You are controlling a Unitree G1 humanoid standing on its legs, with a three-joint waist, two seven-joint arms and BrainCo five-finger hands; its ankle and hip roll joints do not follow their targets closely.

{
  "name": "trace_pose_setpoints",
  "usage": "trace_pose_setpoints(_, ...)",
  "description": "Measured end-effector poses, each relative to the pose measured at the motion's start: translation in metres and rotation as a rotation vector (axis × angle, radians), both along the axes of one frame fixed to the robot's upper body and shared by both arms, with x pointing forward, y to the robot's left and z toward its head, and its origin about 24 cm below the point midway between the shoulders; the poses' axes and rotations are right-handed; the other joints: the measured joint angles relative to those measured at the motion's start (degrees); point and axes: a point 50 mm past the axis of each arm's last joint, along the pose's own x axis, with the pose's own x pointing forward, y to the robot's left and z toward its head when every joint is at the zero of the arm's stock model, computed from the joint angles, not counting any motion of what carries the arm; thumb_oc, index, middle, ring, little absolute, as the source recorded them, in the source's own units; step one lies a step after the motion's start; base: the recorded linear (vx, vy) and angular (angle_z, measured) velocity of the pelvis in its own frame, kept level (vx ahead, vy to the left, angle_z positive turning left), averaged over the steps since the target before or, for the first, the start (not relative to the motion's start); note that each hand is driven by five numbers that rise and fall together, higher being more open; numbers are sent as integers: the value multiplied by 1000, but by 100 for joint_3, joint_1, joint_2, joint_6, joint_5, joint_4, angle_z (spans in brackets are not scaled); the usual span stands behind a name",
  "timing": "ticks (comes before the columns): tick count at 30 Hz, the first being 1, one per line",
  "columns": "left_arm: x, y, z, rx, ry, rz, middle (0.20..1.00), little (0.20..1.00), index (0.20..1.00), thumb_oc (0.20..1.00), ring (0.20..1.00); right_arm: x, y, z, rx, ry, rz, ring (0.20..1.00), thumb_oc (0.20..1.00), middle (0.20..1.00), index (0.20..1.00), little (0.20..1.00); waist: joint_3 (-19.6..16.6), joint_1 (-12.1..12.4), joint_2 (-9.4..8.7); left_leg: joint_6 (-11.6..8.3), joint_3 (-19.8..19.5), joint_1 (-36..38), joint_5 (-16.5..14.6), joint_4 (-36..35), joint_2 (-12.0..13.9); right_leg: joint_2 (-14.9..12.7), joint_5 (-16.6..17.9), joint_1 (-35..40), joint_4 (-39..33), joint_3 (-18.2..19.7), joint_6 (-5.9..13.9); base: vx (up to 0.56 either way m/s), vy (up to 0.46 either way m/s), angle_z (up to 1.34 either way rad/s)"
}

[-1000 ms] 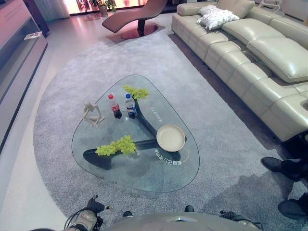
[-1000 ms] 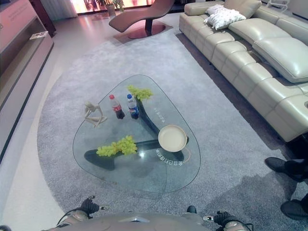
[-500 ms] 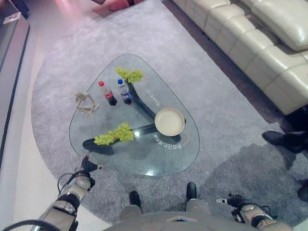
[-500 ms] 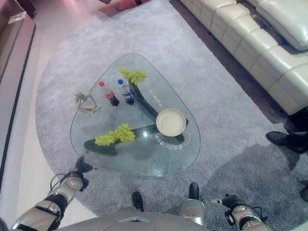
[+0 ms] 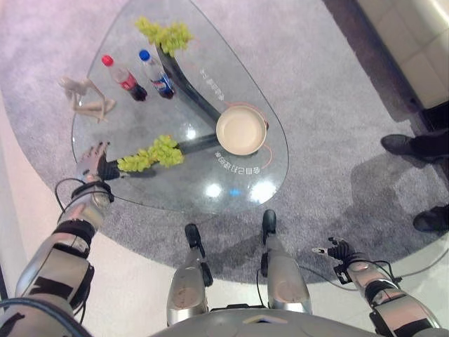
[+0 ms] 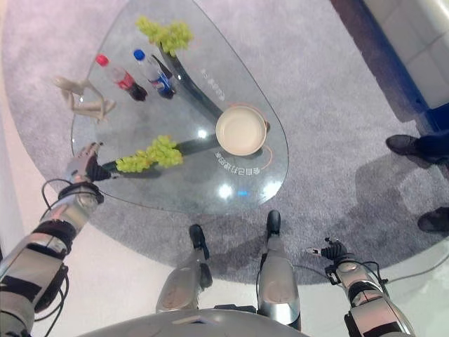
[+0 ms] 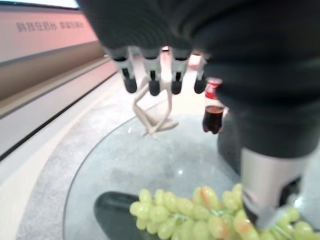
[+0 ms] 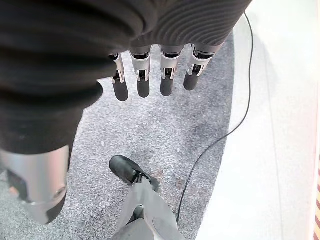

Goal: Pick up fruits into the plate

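Left robot hand (image 5: 91, 163) reached table edge, fingers apart, beside one of two grape bunches (image 5: 149, 154)

A person's dark shoes (image 5: 401, 144) are cut off at the right edge; bottle (image 5: 156, 74) labels are unreadable.

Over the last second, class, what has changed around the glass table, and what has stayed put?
The camera tilted down, so the whole scene shifted. The left hand rose from low beside the robot to the glass table edge, open, next to the near bunch of green grapes. The right hand hangs open over the carpet. Both grape bunches, beige round plate, bottles and figurine kept their places.
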Motion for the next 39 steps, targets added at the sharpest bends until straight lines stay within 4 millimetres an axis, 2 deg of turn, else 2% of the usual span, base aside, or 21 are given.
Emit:
trace_pose_setpoints(3,14,-3,23,91,-31,-3,1000,1000,1000,1000,1000,18,-1,11,-9,-49,15,1000,1000,1000,1000,1000,359,-13,-76,0,-34,-234,0,182,10,-30,1,-235,208,-15,-2,-47,-28,3)
trace_pose_setpoints(8,22,-5,36,172,-39,-5,1000,1000,1000,1000,1000,31,-4,22,-23,-92,18,1000,1000,1000,1000,1000,505,-86,-170,0,-40,-511,-1,301,-11,-80,-1,-545,408,-8,-1,-47,-10,2)
trace_pose_setpoints(14,23,6,51,222,-35,38,1000,1000,1000,1000,1000,39,-7,29,-35,-124,8,1000,1000,1000,1000,1000,502,-137,-172,52,-128,-1334,27,643,-18,-145,-65,-1437,930,50,-23,-13,1,2)
trace_pose_setpoints(20,27,3,54,243,-25,27,1000,1000,1000,1000,1000,46,-7,37,-29,-174,17,1000,1000,1000,1000,1000,503,-182,-174,95,-161,-1791,59,829,-15,-173,-160,-2017,1331,146,-36,1,1,0)
trace_pose_setpoints(24,32,1,66,258,-49,30,1000,1000,1000,1000,1000,58,-9,49,-52,-222,52,1000,1000,1000,1000,1000,502,-243,-176,99,-220,-2241,59,1041,-7,-197,-257,-2473,1609,169,-66,0,-10,3)
trace_pose_setpoints(29,31,3,65,279,-41,52,1000,1000,1000,1000,1000,71,-4,61,-46,-286,61,1000,1000,1000,1000,1000,511,-324,-194,99,-274,-2465,39,1213,11,-202,-304,-2727,1862,181,-144,-3,-7,1)
trace_pose_setpoints(30,32,3,71,294,-77,69,1000,1000,1000,1000,1000,75,-1,65,-41,-310,75,1000,1000,1000,1000,1000,513,-329,-201,99,-311,-2612,1,1353,34,-205,-372,-2863,2007,180,-148,-10,-33,4)
trace_pose_setpoints(36,30,7,86,364,-184,140,1000,1000,1000,1000,1000,72,-1,62,-27,-308,67,1000,1000,1000,1000,1000,562,-334,-355,82,-350,-2821,-35,1539,93,-184,-421,-3049,2166,177,-160,0,-27,0)
trace_pose_setpoints(39,30,9,100,411,-245,173,1000,1000,1000,1000,1000,68,0,58,-28,-294,76,1000,1000,1000,1000,1000,561,-348,-391,80,-380,-2973,-54,1606,100,-187,-452,-3164,2185,175,-167,3,1,1)
